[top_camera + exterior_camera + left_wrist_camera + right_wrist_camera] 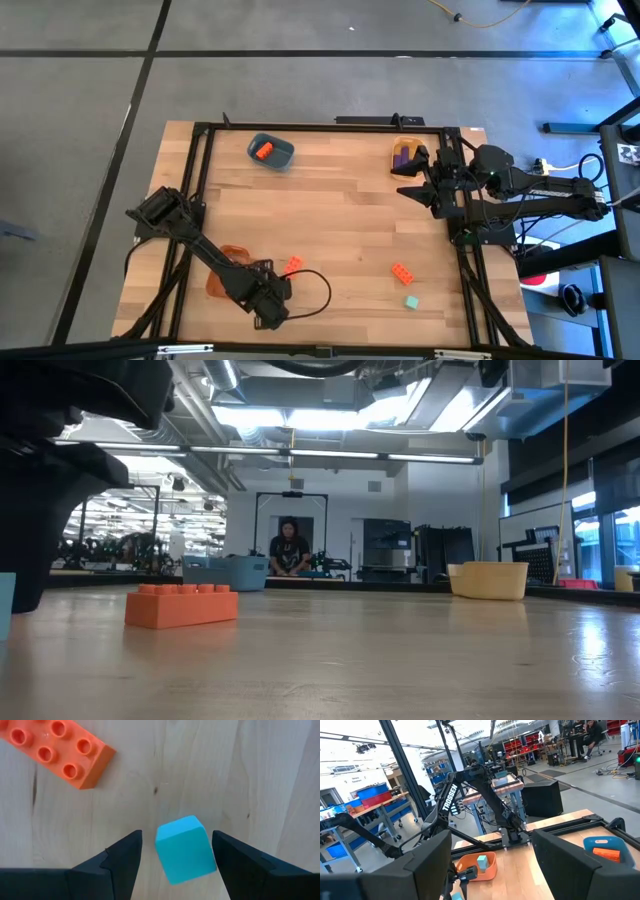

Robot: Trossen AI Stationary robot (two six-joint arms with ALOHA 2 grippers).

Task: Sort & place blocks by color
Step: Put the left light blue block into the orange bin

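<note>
My left gripper [176,862] points down near the table's front left, open, with one finger on each side of a teal block [185,849] that lies on the table; a clear gap shows only on the left side. In the high view the gripper [270,306] hides this block. An orange-red block [60,750] lies just beyond it [293,265]. Another orange-red block [402,271] and a teal block [410,301] lie at the front right. My right gripper [415,190] waits open, raised at the far right, holding nothing.
The orange bowl [222,262] beside my left arm holds a teal block [482,862]. The blue bowl [270,150] at the far left holds an orange-red block. The yellow bowl [408,152] at the far right holds purple blocks. A person [290,550] sits in the room beyond.
</note>
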